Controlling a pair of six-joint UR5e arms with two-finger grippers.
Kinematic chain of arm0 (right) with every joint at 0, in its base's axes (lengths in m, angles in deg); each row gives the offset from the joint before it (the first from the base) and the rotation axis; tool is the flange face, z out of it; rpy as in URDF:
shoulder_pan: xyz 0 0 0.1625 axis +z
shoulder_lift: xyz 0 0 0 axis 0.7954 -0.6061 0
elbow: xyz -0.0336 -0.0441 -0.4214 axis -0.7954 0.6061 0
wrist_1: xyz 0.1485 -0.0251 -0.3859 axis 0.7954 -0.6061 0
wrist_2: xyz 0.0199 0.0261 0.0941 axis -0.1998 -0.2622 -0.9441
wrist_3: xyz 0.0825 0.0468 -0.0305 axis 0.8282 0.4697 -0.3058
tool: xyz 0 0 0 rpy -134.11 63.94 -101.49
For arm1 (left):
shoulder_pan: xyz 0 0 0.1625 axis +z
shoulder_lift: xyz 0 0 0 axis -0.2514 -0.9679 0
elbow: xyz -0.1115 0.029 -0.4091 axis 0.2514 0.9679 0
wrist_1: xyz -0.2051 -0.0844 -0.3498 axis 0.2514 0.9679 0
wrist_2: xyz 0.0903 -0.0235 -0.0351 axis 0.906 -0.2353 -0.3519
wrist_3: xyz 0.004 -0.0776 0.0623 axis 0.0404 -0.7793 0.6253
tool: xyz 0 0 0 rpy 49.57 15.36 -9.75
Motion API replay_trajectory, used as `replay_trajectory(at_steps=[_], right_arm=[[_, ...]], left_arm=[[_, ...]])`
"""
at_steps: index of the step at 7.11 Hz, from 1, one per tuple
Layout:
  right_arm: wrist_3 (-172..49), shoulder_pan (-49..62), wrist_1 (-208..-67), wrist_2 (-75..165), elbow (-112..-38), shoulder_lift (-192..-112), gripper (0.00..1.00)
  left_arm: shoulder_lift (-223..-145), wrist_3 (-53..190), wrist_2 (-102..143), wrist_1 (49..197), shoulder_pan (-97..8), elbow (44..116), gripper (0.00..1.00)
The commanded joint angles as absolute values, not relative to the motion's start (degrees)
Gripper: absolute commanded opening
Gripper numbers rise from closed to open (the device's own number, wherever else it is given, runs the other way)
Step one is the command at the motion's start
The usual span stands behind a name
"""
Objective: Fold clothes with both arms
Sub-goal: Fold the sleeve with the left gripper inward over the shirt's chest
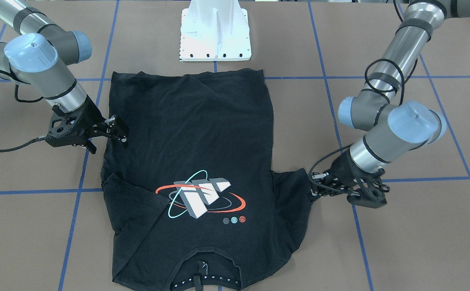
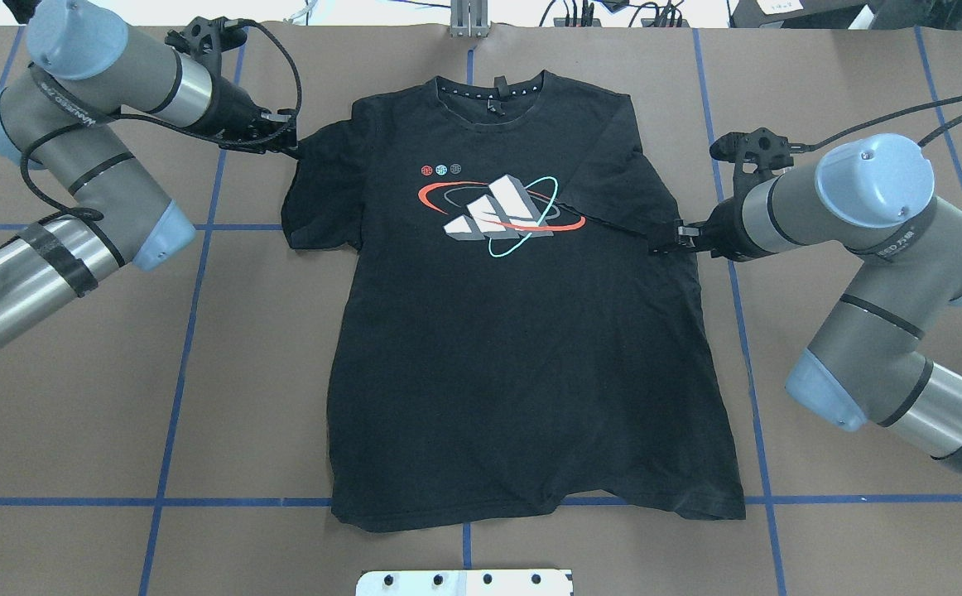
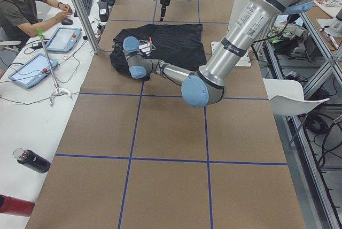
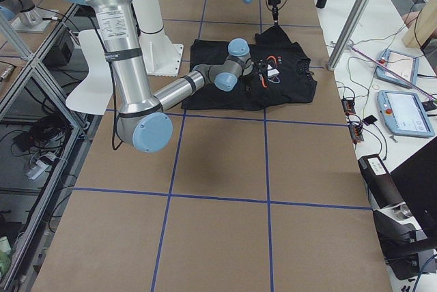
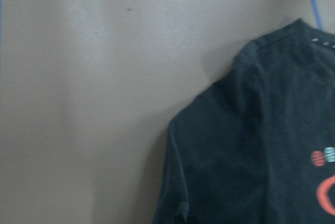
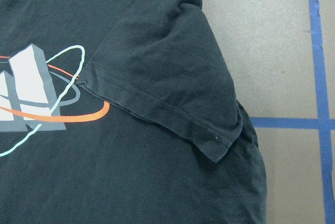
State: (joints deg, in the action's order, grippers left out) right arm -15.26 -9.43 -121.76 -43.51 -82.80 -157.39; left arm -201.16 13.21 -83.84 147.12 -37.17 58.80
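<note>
Read the overhead view as a dial centred on the T-shirt, with 6 o'clock nearest the robot; at 6 o'clock the white pedestal base shows just short of the hem. The T-shirt lies flat on the brown desk, print up, hem near and collar far; the slightly rumpled hem lies across the near blue tape line. Further out, the chest print of white-grey blocks ringed by red and cyan ovals faces up. At 2 o'clock the sleeve is folded in over the chest, its cuff slanting to the print's edge. The right arm comes in from 3 o'clock, and the right jaws sit at the cuff's outer corner; they stand wide open and pinch no cloth. At 10 o'clock the other sleeve lies spread outward; the left arm reaches in there, with the left jaws at that sleeve's far outer edge; they are shut, pinching the cloth. Farthest, at 12 o'clock, lies the collar with its white-dotted lining. In the left side view, a person sits beside the desk.
</note>
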Motion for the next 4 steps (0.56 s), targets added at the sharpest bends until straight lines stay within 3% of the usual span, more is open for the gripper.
replay_trajectory(at_steps=[1,4], right_arm=[[-15.3,-9.4,-121.7,-43.8,-82.8,-157.3,1.00],[-15.3,-9.4,-121.8,-43.8,-82.6,-157.4,1.00]], left_arm=[[-205.4,1.5,-77.5,142.5,-30.2,63.2,0.00],[-210.2,-2.6,-71.0,139.0,-25.3,62.1,0.00]])
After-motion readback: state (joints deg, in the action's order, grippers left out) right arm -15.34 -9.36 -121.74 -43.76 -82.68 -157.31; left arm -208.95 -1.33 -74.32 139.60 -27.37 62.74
